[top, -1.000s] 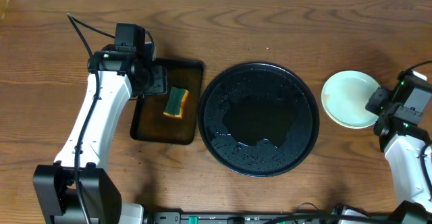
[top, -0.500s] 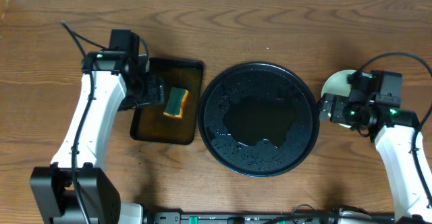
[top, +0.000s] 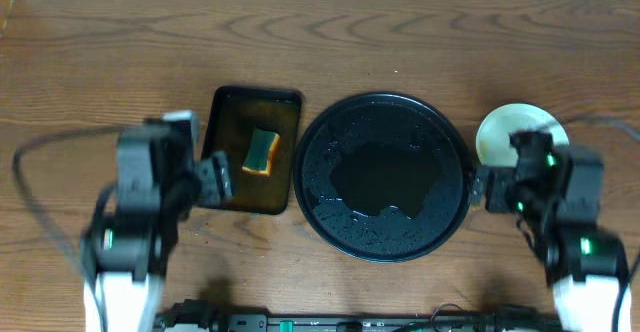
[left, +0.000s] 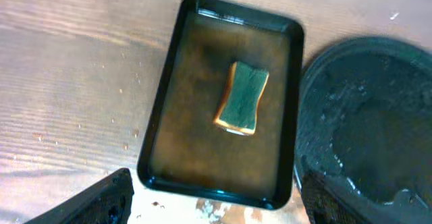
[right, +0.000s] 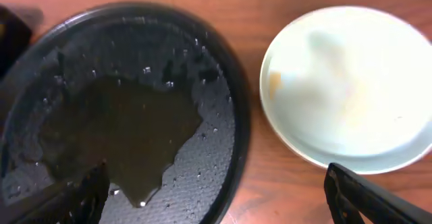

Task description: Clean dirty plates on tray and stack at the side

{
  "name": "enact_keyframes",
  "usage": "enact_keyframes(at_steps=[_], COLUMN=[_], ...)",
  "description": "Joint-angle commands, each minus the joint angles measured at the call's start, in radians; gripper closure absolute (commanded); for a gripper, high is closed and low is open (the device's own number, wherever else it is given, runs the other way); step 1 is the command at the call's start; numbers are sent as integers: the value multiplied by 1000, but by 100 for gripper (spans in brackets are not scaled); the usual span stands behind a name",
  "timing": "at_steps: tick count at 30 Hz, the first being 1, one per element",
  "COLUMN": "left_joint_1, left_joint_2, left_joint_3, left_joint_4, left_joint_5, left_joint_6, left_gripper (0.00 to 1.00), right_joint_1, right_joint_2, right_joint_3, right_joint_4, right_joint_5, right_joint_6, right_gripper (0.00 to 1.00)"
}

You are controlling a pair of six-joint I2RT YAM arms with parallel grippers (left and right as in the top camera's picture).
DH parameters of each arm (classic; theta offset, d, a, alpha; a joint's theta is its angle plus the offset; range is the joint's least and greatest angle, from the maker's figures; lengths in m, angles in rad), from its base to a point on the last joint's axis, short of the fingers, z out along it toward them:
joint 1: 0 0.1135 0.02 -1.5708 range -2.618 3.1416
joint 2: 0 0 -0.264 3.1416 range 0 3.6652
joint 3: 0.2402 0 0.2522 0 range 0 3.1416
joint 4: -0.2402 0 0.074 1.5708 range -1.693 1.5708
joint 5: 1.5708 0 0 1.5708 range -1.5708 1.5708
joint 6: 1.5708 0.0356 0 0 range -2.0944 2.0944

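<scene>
From overhead, the left arm (top: 135, 222) and right arm (top: 565, 192) are showing as blurs, the right one covering part of the plates (top: 505, 132). In the right wrist view the plates are smearing, their count unclear. The tray (left: 378, 82) is running off both wrist views.

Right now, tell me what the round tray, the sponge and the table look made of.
Round tray: likely plastic, glossy black, water beading on it. Sponge: foam, yellow with green scouring face. Table: wood or wood-look laminate, brown grain visible.

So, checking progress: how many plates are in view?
1: a pale plate on the table, right of the round tray. More may lie hidden under it.
</scene>
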Motion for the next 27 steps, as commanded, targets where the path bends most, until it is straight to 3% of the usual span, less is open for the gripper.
enact_keyframes(at_steps=[1, 8, 27], left_joint_1=[-2, -2, -2], left_joint_2=[-178, -347, -353], left_joint_3=[-101, -116, -116], left_joint_4=[11, -18, -19], left_joint_5=[12, 12, 12], left_joint_6=[-9, -10, -10], left_gripper=[20, 20, 20], right_joint_1=[7, 7, 8], right_joint_2=[-145, -243, -267], right_joint_3=[-58, -62, -62], right_joint_4=[10, -78, -218], right_joint_5=[25, 24, 23], right_joint_6=[-8, -8, -8], right_gripper=[1, 1, 1])
